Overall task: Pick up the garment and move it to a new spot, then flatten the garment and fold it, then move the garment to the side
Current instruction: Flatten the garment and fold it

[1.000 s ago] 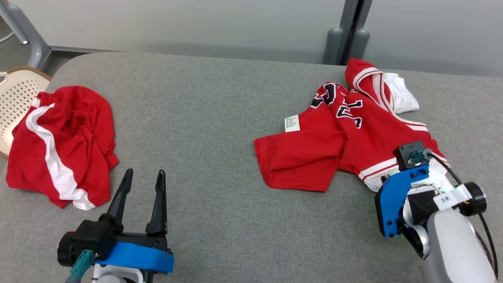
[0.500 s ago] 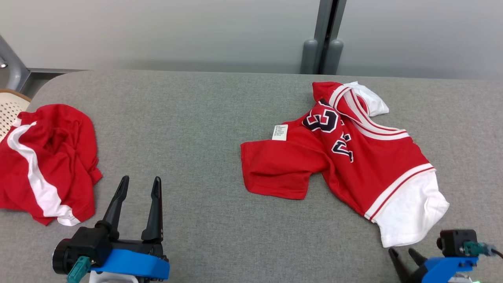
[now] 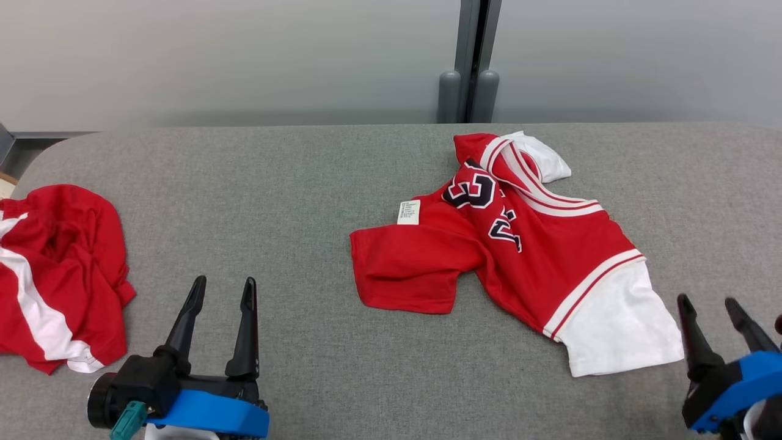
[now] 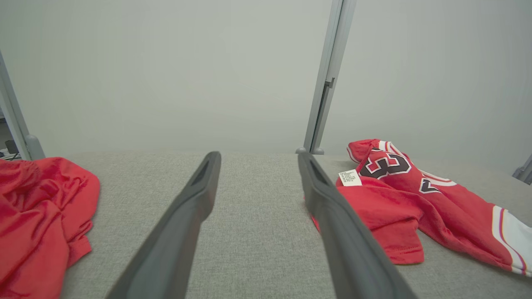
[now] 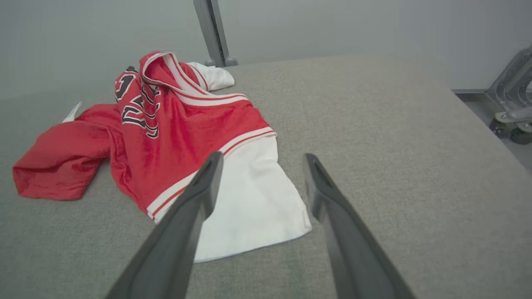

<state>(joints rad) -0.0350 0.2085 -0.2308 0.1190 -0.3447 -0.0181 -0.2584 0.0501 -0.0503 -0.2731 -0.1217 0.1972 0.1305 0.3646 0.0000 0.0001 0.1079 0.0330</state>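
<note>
- The gray table [image 3: 293,177] is wide and soft.
- The shirt [image 3: 550,244] lies crumpled on it at 3 o'clock. It is red, with a white end pointing to 5 o'clock.
- A red cloth [image 3: 55,275] with a white stripe sits bunched at 9 o'clock.
- The left gripper [image 3: 223,282] is at 7 o'clock, fingers apart, holding nothing.
- The right gripper [image 3: 707,300] is at 4 o'clock, fingers apart, just beside the shirt's white end.
- A small white tag [image 3: 409,211] sticks out at the shirt's 10 o'clock edge.
</note>
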